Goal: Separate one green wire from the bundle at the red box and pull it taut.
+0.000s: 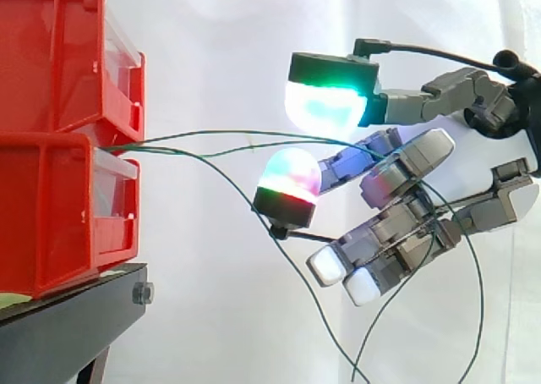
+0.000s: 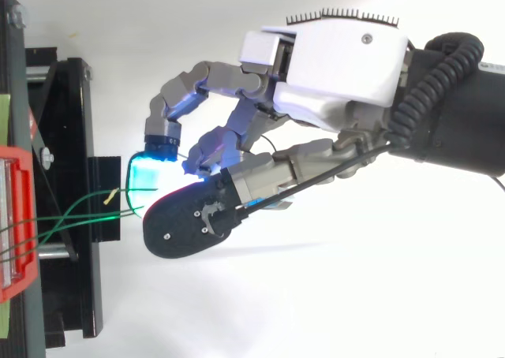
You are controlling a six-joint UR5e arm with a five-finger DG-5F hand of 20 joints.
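Note:
Thin green wires (image 1: 237, 135) come out between the two stacked red bins (image 1: 51, 105) and run nearly straight to the right into my hand (image 1: 406, 206). The fingers are curled and the upper two wires pass between them, under the green-glowing pad (image 1: 330, 105) and above the red-glowing pad (image 1: 287, 177). Another green wire (image 1: 279, 249) sags from the bins down toward the lower right. Slack loops hang below and behind the hand. From above, the hand (image 2: 331, 66) reaches left and the wires (image 2: 79, 212) end under its dark fingertip (image 2: 189, 220); one carries a small yellow mark (image 2: 111, 195).
The red bins sit on a black stand (image 1: 68, 325) at the left, seen from above as a black frame (image 2: 79, 137) with the red bin edge (image 2: 16, 224). A white curtain fills the background.

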